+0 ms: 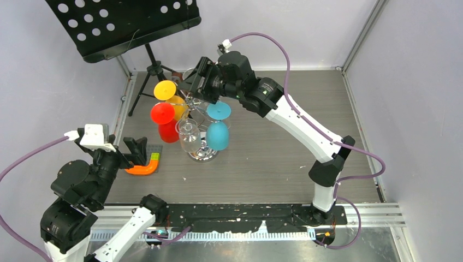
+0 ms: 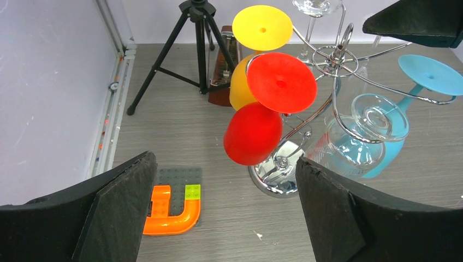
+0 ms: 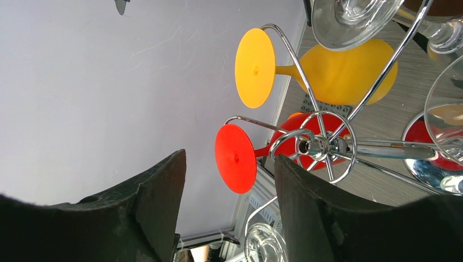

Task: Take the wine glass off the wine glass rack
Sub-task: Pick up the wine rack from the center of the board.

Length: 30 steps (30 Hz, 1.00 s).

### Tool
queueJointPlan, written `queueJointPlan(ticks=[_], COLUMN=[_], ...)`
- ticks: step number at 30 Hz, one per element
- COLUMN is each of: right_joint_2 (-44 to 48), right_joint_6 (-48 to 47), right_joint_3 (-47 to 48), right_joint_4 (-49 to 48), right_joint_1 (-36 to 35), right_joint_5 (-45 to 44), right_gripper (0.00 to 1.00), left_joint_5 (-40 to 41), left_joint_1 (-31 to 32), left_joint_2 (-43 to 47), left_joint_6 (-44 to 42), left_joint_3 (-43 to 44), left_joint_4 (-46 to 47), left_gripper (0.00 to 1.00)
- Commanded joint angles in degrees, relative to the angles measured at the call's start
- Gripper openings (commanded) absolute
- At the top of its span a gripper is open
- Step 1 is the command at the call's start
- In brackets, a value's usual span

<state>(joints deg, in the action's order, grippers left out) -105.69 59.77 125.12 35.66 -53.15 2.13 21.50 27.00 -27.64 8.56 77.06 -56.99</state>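
Top external view first: the wine glass rack (image 1: 203, 154) is parked mid-table, and six glasses are hung from its scroll arms, foot up and bowl down. A yellow wine glass (image 1: 165, 90) and a red wine glass (image 1: 162, 113) are carried on the left side, a blue wine glass (image 1: 218, 111) on the right and a clear wine glass (image 1: 189, 135) on the near side. Two more clear glasses are hung on the far side. Which one is meant can't be told from the task wording.

The right gripper (image 3: 229, 155) is held just beside the rack's top on the far side, fingers spread, nothing pinched between them. The left gripper (image 2: 225, 158) is kept well off to the near left, near an orange brick piece (image 1: 144, 166), also wide apart and empty.

Handling guess: the clear ones are probably real glass, so brittle, slick and thin at the stem. The coloured ones look matte and plastic-like, so they're likely lighter and more forgiving. Either way, the stem is best pinched just under the foot. The glass should then be slid outward along its arm until the foot is clear of the open end. If it's yanked straight down, the foot will probably get jammed on the wire, and the whole rack could be dragged or tipped.
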Motion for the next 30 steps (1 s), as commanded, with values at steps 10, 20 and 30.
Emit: queueJointPlan(ticks=[10,20,30], right_joint_2=[-0.89,-1.64,-3.11], right_joint_6=[1.36,2.15,3.09], right_joint_3=[0.4,-0.45,1.24], right_joint_4=[-3.65,-5.25,-6.01], right_joint_1=[-0.81,-0.8,-0.81], right_joint_5=[-1.26,-0.58,-0.2], right_gripper=[0.66,0.65,0.62], left_joint_5=[1.43,1.7,2.13], left_joint_1=[-0.12,-0.15,-0.13], left_joint_2=[0.74,0.66,0.7], left_joint_6=[-1.0,-1.22,-1.61], left_joint_3=[0.42,0.3,0.3], left_joint_4=[0.77,0.92,0.85], left_gripper=[0.97,0.97,0.97])
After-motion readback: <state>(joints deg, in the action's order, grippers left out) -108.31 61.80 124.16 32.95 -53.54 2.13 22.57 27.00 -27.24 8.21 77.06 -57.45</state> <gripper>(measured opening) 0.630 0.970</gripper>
